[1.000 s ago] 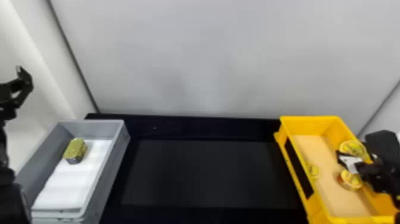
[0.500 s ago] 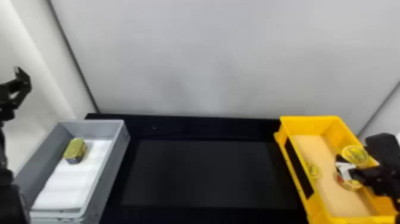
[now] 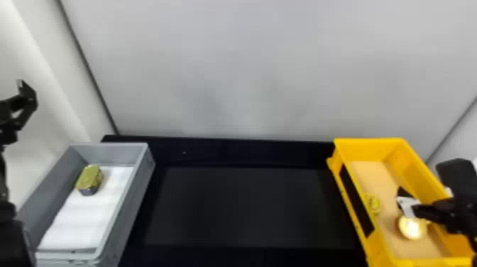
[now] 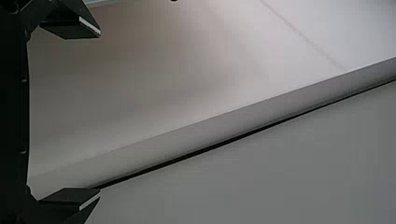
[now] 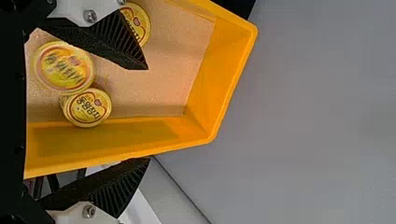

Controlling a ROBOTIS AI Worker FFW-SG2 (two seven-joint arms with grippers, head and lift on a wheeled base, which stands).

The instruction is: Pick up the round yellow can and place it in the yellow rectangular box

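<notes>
Grey wall [image 3: 248, 71], black tabletop [image 3: 248, 206], your right hand [image 3: 426, 194] spread at the yellow rectangular box [image 3: 372, 150], round yellow cans [image 5: 64, 67] inside, left hand [image 3: 23, 89] spread.

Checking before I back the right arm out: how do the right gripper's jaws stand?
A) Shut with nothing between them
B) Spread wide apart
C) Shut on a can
B: in the right wrist view, the right gripper has its jaws far apart, with a wall of the yellow rectangular box showing between them.
</notes>
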